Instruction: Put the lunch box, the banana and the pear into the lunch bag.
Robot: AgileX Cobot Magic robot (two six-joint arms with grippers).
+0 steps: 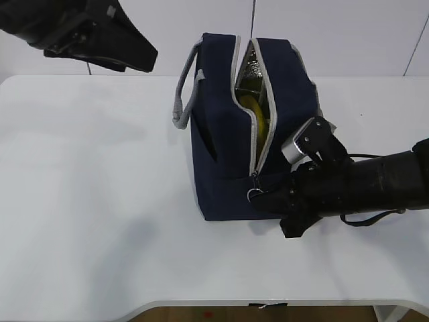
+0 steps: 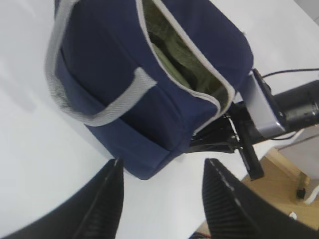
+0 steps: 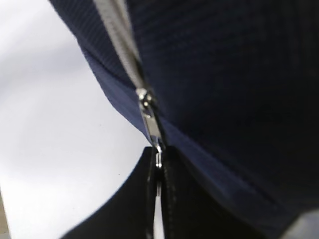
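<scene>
The navy lunch bag [image 1: 221, 134] stands mid-table with its grey zipper gaping along the top. Through the gap shows the yellow banana [image 1: 259, 107]. The lunch box and the pear are hidden. At the bag's lower front end my right gripper [image 1: 265, 200] is shut on the zipper's ring pull [image 1: 254, 194]. In the right wrist view the pull [image 3: 151, 122] runs down into the closed jaws of that gripper [image 3: 158, 160], against the bag's fabric [image 3: 224, 74]. My left gripper [image 2: 162, 167] hangs open and empty above the table, left of the bag [image 2: 149, 99].
The bag's grey handle [image 1: 184, 94] loops out on its left side. The left arm [image 1: 87, 30] hovers at the back left. The table's front edge [image 1: 268, 303] runs along the bottom of the exterior view. White tabletop lies left of the bag.
</scene>
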